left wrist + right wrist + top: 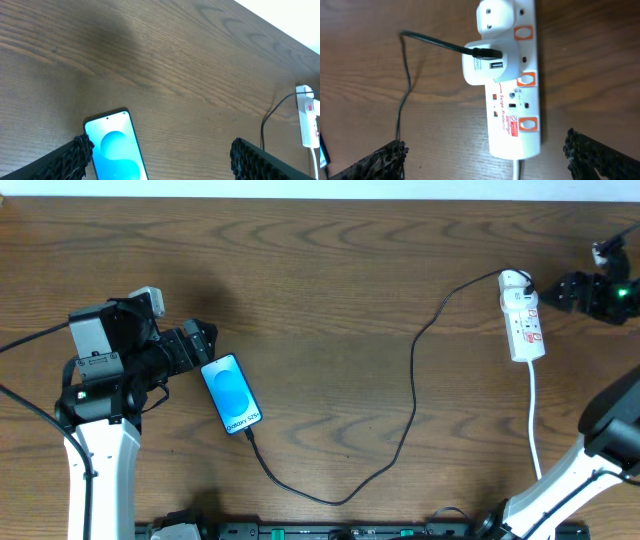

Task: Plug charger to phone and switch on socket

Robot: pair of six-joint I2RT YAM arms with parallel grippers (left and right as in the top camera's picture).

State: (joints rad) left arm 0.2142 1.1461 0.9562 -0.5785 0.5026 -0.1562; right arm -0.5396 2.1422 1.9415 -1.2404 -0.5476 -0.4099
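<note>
Overhead, a dark brown wood-grain table (330, 270) fills nearly the whole view, with a pale strip of another surface running along its far edge. The phone (231, 394) lies flat on the left part of the table, screen up and lit bright blue, set at a slight angle. The charger (413, 380), a thin black cable, runs from the phone's near end in a loose curve across the middle of the table and up to the socket (522, 320), a white power strip lying flat at the far right, its own white cord (535, 420) trailing toward the near edge. The cable's tip meets the phone's near edge, though whether it is fully seated cannot be told. In the right wrist view the cable ends in a white plug head (482, 67) sitting in the strip, beside a row of orange-red switches (527, 79) whose positions cannot be read. The left tool (207, 345) sits just beside the phone's far end with its jaws spread wide, grasping nothing; in the left wrist view one finger (75, 155) is close against the phone's edge, and contact is unclear. The right tool (556, 290) hangs just beside the socket's far end, jaws likewise spread wide and empty.
</note>
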